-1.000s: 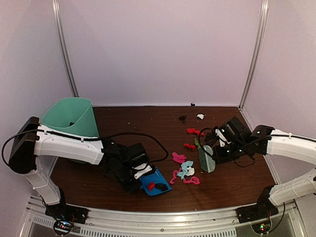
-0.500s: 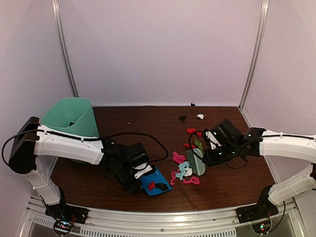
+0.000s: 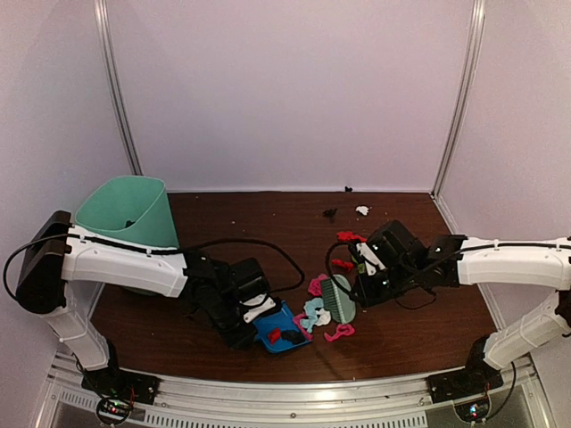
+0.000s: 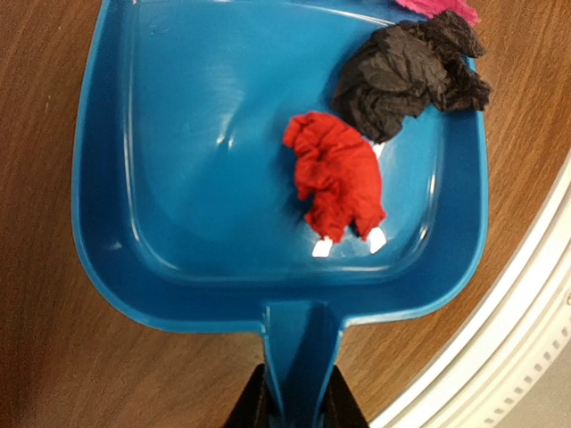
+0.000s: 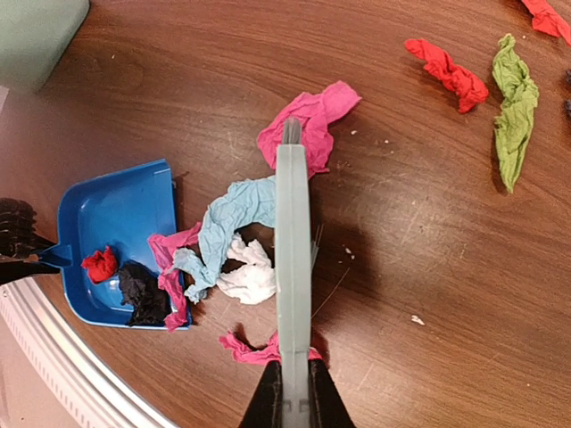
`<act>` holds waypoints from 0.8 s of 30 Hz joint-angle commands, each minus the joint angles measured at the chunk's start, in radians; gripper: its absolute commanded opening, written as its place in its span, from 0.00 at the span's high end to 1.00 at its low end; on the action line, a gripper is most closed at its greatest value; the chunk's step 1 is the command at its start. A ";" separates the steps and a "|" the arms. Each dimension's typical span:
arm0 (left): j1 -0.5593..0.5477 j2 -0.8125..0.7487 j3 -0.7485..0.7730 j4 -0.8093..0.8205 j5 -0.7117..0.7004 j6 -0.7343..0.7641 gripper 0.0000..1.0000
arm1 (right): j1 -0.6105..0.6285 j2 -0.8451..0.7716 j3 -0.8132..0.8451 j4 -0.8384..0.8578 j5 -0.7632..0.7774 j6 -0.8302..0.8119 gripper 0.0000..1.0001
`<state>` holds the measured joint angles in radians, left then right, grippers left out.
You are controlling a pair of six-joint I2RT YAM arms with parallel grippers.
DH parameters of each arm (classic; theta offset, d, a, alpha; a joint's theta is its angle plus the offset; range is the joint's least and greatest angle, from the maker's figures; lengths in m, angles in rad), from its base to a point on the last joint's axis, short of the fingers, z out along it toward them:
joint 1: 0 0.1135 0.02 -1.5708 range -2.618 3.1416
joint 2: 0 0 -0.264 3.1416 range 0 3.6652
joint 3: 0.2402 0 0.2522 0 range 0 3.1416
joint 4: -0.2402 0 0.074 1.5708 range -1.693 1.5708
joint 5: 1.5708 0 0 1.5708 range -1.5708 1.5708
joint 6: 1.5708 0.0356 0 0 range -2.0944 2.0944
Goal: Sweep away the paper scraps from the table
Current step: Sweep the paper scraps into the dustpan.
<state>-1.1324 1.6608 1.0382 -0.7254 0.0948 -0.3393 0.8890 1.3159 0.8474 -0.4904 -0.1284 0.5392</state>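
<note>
A blue dustpan (image 4: 223, 178) lies flat on the table (image 3: 428, 330), its handle clamped in my left gripper (image 4: 299, 406). A red scrap (image 4: 337, 174) and a black scrap (image 4: 410, 67) lie inside it. My right gripper (image 5: 295, 401) is shut on the pale green hand brush (image 5: 293, 250), held on edge just right of the pan's mouth. Against the brush's left side lie cyan (image 5: 232, 214), white (image 5: 250, 276) and pink (image 5: 308, 120) paper scraps; one pink scrap (image 5: 174, 267) touches the pan's lip. Another pink scrap (image 5: 254, 346) lies under the brush near my fingers.
Behind the brush lie a red scrap (image 5: 446, 71) and a green scrap (image 5: 513, 107). Small black (image 3: 330, 212) and white (image 3: 361, 210) scraps sit near the back wall. A mint-green bin (image 3: 125, 212) stands at the back left. The metal table edge (image 4: 526, 303) runs close to the pan.
My right arm has swept the brush leftward, pushing the cyan, white and pink scraps up to the dustpan's mouth. The left arm and dustpan have stayed still.
</note>
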 commanded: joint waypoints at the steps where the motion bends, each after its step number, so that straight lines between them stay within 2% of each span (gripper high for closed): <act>1: -0.004 0.015 0.008 0.037 0.012 0.002 1.00 | 0.027 0.029 0.026 0.014 -0.033 0.017 1.00; 24: -0.004 0.022 0.010 0.050 0.015 0.003 1.00 | 0.065 0.079 0.021 0.206 -0.209 0.085 1.00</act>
<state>-1.1324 1.6749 1.0382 -0.7048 0.0975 -0.3393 0.9470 1.3884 0.8780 -0.3531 -0.2832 0.5995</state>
